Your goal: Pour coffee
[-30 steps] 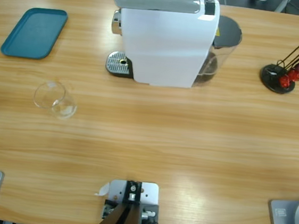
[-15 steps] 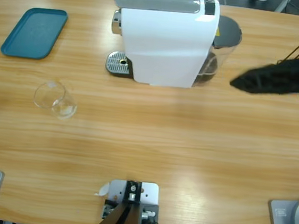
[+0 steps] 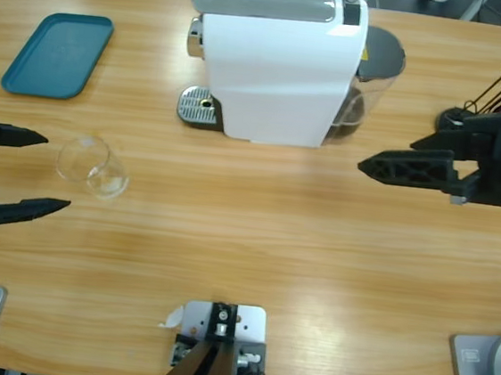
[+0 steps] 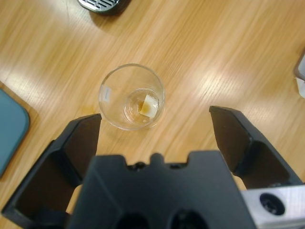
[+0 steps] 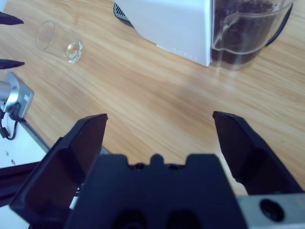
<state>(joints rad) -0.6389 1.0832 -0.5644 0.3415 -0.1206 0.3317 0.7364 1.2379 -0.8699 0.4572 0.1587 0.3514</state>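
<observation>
**Glass lies just ahead of the left fingers**

On the wooden bench (image 3: 255,233), the left gripper (image 3: 32,172) spreads its fingers wide, empty, the glass (image 3: 91,166) upright just beyond them. Far across, the right gripper (image 3: 380,168), also wide, faces the coffee machine (image 3: 276,69).

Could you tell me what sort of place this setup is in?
Probably a lab bench staged as a coffee corner: a white capsule coffee machine, a capsule stand, a drinking glass and a teal tray on a wooden table.

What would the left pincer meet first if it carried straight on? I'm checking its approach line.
Probably the small clear round drinking glass on the wooden table; it lies ahead of the open left pincer, untouched, though height is unclear.
</observation>
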